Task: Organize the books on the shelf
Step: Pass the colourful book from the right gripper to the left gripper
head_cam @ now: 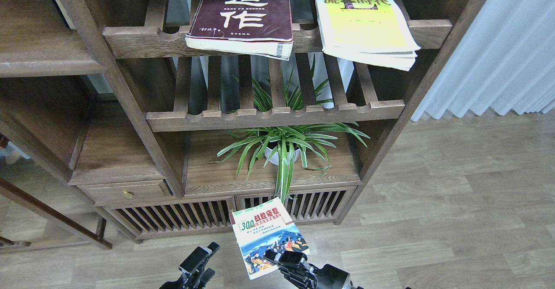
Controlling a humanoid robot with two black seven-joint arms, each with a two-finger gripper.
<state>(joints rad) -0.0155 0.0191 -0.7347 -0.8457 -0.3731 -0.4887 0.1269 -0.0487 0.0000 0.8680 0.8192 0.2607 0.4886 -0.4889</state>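
Note:
The small "300" book (265, 232) with the blue mountain picture is held low at the bottom centre, in front of the unit's base. My right gripper (287, 257) is shut on its lower right corner. My left gripper (200, 264) is to the left of the book, open and empty. The thick maroon book (243, 11) lies flat on the top slatted rack. The yellow-green and white book (362, 20) lies flat to its right, overhanging the rail. The solid dark-brown shelf (34, 46) with a rounded front edge is at the upper left.
A potted spider plant (284, 148) stands on the low board under the second slatted rack (277, 115). A drawer with a brass knob (127, 193) is at lower left. White curtains (498, 50) hang at right above wood flooring.

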